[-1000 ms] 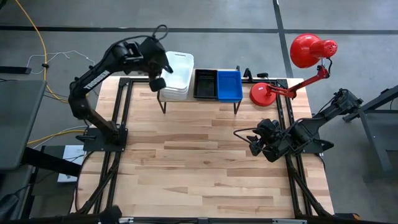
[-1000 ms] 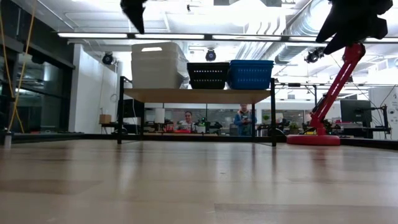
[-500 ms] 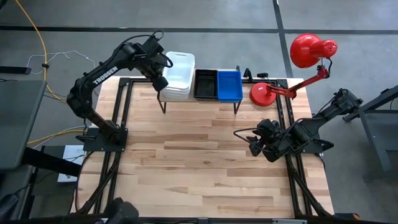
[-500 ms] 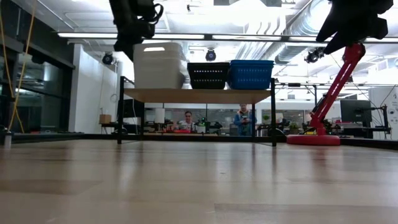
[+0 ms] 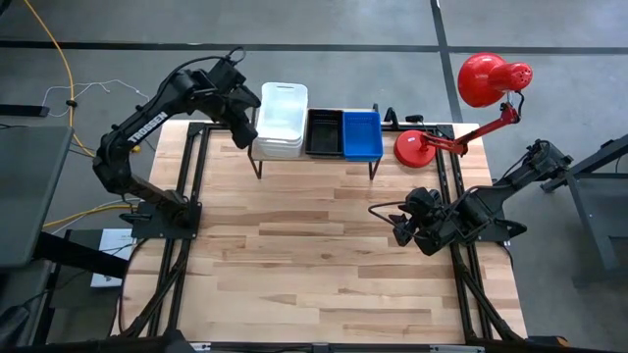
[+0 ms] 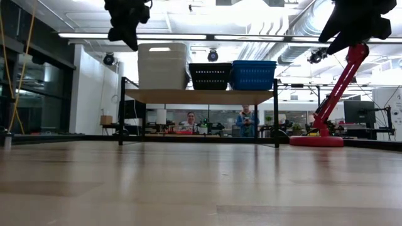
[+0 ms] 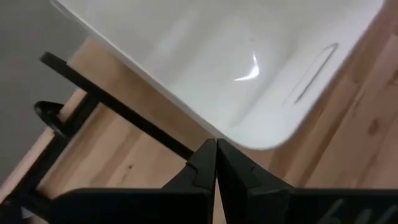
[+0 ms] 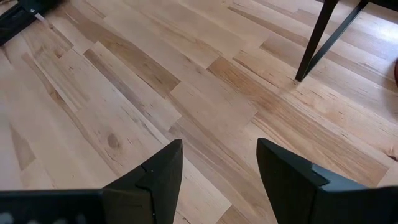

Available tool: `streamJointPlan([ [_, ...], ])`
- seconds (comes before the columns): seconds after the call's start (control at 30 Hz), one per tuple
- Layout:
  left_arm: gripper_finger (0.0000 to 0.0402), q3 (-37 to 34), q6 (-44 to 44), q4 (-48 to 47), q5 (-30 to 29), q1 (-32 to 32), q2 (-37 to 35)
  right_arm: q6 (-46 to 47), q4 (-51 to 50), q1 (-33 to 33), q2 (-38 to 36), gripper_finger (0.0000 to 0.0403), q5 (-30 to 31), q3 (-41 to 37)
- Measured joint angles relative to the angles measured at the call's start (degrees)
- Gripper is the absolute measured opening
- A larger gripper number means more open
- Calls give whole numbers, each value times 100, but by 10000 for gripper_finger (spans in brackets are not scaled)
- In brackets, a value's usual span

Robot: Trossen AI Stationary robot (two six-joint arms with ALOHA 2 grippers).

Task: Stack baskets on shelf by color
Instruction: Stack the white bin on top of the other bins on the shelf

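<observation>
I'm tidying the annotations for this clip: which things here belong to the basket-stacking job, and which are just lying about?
Part of the job:
white baskets, stacked on the shelf
black basket
blue basket
shelf
left gripper, shut, beside the white stack

Just there:
red desk lamp
right gripper, open, waiting over the table
</observation>
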Motion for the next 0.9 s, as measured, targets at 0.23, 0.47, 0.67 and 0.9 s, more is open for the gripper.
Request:
streamJointPlan([
  [0.23, 0, -2, -139, -11, -410, -30, -27, 0, 6, 0, -1, 192, -2, 0],
  [0.47, 0, -4, -389, 138, -670, -83, 9, 0, 24, 0, 1, 192, 3, 0],
  [0.67, 0, -4, -492, 428, -709, -273, 9, 0, 24, 0, 0, 192, 14, 0],
  [0.9, 0, -4, -501, 357, -732, -471, 9, 0, 24, 0, 0, 192, 15, 0],
])
